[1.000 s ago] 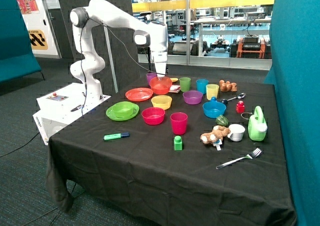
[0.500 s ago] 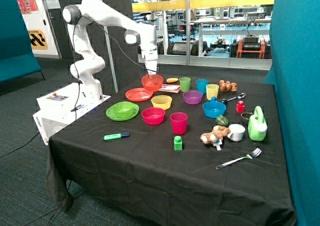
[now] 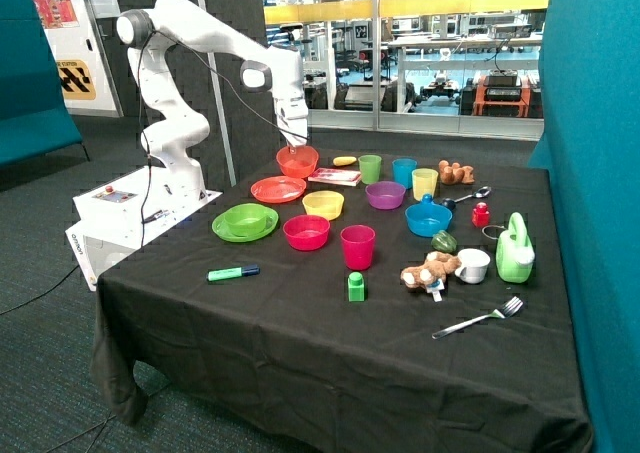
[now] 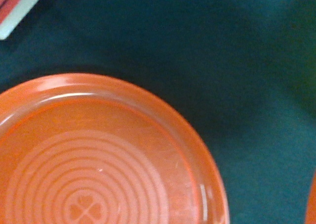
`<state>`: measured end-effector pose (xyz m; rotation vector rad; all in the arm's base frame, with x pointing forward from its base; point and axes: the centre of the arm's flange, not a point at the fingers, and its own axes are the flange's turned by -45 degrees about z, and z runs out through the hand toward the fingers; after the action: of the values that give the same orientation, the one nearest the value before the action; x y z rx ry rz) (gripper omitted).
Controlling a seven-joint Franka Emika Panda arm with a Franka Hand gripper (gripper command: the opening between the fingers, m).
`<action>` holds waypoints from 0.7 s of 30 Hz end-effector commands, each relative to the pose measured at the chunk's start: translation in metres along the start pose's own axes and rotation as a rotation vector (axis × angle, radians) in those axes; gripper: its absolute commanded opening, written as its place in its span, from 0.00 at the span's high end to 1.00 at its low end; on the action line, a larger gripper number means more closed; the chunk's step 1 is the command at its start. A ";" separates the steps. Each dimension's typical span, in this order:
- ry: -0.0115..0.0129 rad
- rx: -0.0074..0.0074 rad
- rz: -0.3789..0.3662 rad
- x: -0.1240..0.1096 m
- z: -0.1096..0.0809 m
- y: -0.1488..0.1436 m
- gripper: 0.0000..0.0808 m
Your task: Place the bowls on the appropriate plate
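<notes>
My gripper (image 3: 296, 145) is shut on the rim of the orange-red bowl (image 3: 297, 160), which hangs well above the table near the orange plate (image 3: 278, 189). On the green plate (image 3: 226, 235), nearer the table's front, sits the lime green bowl (image 3: 248, 216). The wrist view looks down on the orange plate (image 4: 98, 159) with its ringed centre on the black cloth; no fingers show there.
Beside the plates stand a yellow bowl (image 3: 323, 204), a pink bowl (image 3: 306, 232), a purple bowl (image 3: 385, 194) and a blue bowl (image 3: 428, 218). A pink cup (image 3: 357, 246), several cups at the back, a flat book (image 3: 335, 177), a marker (image 3: 233, 272), toys and a fork (image 3: 480, 319) fill the cloth.
The arm has carried the orange-red bowl away from the cups, toward the orange plate, and kept it at about the same height.
</notes>
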<state>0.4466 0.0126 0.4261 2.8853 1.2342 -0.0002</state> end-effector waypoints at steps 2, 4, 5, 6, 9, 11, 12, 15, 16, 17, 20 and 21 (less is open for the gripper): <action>0.0016 0.0030 -0.102 0.001 0.001 -0.036 1.00; 0.0017 0.0030 -0.130 0.003 0.001 -0.043 1.00; 0.0017 0.0030 -0.145 0.003 0.001 -0.048 1.00; 0.0017 0.0030 -0.152 0.004 0.001 -0.052 1.00; 0.0017 0.0030 -0.194 0.004 0.003 -0.067 1.00; 0.0018 0.0029 -0.211 0.003 0.005 -0.074 1.00; 0.0018 0.0029 -0.215 0.003 0.007 -0.077 1.00; 0.0018 0.0029 -0.225 0.000 0.013 -0.084 1.00; 0.0018 0.0029 -0.227 -0.001 0.016 -0.086 1.00; 0.0018 0.0029 -0.229 -0.002 0.019 -0.088 1.00; 0.0018 0.0029 -0.230 -0.005 0.025 -0.092 1.00; 0.0018 0.0029 -0.230 -0.006 0.027 -0.094 1.00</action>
<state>0.3936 0.0612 0.4118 2.7559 1.5023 -0.0029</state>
